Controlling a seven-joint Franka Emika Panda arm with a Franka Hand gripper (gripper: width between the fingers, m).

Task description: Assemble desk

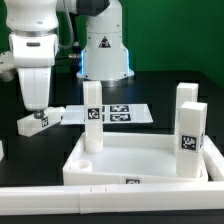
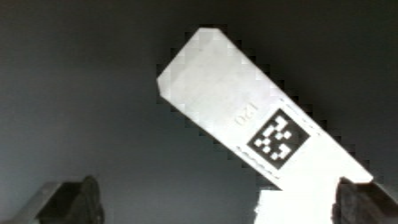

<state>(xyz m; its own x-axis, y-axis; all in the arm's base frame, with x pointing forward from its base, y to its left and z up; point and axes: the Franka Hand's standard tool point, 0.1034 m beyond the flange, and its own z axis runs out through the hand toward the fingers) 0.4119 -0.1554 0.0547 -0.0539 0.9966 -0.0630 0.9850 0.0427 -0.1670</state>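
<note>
The desk panel (image 1: 140,160), white with a raised rim, fills the lower right of the exterior view with legs standing at its corners (image 1: 92,120) (image 1: 188,138). One tagged leg (image 1: 34,122) lies flat on the black table (image 1: 160,95) at mid-left, beside the marker board (image 1: 105,113). Directly above that leg hangs the gripper (image 1: 32,103), jaws spread wide and holding nothing.

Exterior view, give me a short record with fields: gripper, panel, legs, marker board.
gripper: gripper open, holding nothing, just above the lying leg
lying leg: flat on the black table, at the exterior view's left
desk panel: desk panel flat, rim up, in front
upright legs: one leg at a far corner of the panel, two legs at the exterior view's right
marker board: marker board behind the panel
</note>
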